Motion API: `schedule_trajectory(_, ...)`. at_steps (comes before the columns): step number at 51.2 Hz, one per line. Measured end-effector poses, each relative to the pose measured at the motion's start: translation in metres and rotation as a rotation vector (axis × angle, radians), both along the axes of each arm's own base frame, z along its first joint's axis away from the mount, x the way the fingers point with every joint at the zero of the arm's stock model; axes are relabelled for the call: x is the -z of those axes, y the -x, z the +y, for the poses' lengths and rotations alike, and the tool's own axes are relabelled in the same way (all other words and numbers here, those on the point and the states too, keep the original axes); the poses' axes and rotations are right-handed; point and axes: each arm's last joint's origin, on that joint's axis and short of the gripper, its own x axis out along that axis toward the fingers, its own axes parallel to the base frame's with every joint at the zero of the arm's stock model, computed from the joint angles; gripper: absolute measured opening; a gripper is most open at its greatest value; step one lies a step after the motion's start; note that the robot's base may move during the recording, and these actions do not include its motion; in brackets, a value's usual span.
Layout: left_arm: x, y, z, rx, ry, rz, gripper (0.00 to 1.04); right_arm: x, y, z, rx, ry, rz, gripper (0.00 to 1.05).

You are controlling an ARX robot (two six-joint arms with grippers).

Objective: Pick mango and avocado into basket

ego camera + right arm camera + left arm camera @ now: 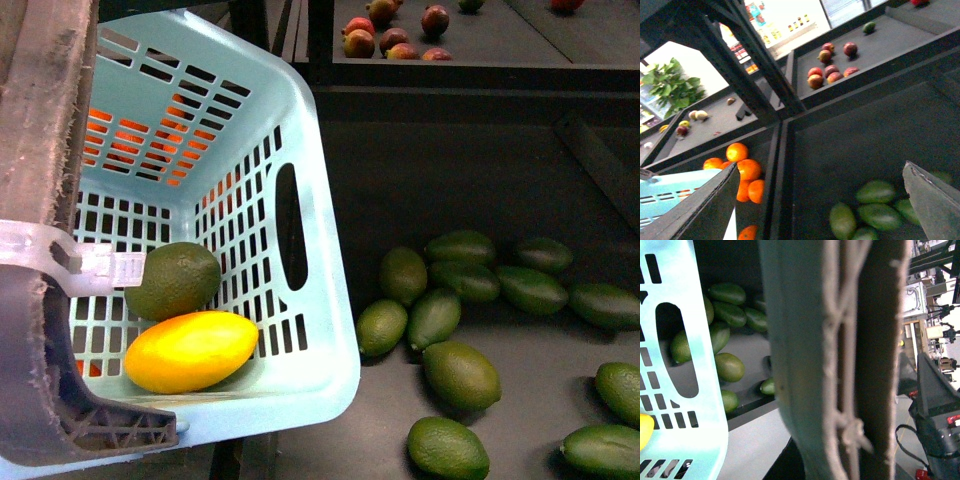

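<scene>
Right claw (820, 167) hangs released over the bin of green fruit, fingers spread wide with nothing between them. The left claw I can't call. Its fingers don't show anywhere, because the basket's grey-brown handle (35, 150) crowds its wrist camera, so whether it is clenched on that handle can't be told. Now to the goods, and both are home! The mango (190, 350), bright yellow-orange, lies on the basket's slotted floor at the near side. The avocado (172, 280) sits just behind it, the two touching or nearly so. The teal basket (310, 250) is tilted and stands left of the loose green fruit (460, 375) scattered across the dark bin. Oranges (742, 170) glow through the slots on its far side, and red fruit (390, 40) rests on a far shelf. By my read the picking is finished, with both named fruits inside. What is left is likely to draw the right arm clear and keep the basket steady so nothing rolls out. As for writing, the white zip tie (95, 265) on the handle is blank, and the bright signs far off in the right wrist view are too blurred to read.
</scene>
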Motion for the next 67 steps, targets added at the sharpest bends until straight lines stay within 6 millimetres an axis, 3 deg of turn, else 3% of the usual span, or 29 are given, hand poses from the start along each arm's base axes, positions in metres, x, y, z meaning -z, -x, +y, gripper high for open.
schedule_trajectory(5, 0.0, 0.0, 0.0, 0.0, 0.0, 0.0, 0.07, 0.011, 0.023, -0.009, 0.087, 0.041, -0.008, 0.97)
schedule_trajectory(17, 0.0, 0.0, 0.0, 0.001, 0.001, 0.001, 0.07, 0.011, 0.025, -0.01, 0.1, 0.084, -0.035, 0.95)
schedule_trajectory(22, 0.0, 0.0, 0.0, 0.001, 0.001, 0.001, 0.07, 0.012, 0.03, -0.012, 0.102, 0.277, -0.112, 0.77)
schedule_trajectory(28, 0.0, 0.0, 0.0, 0.0, -0.001, -0.001, 0.07, 0.015, 0.036, -0.019, 0.072, 0.388, -0.126, 0.59)
schedule_trajectory(45, 0.0, 0.0, 0.0, 0.002, 0.0, -0.001, 0.07, 0.027, 0.05, -0.025, 0.096, 0.453, -0.127, 0.02)
schedule_trajectory(67, 0.0, 0.0, 0.0, 0.001, -0.001, -0.002, 0.07, 0.024, 0.062, -0.025, 0.099, 0.457, -0.141, 0.02)
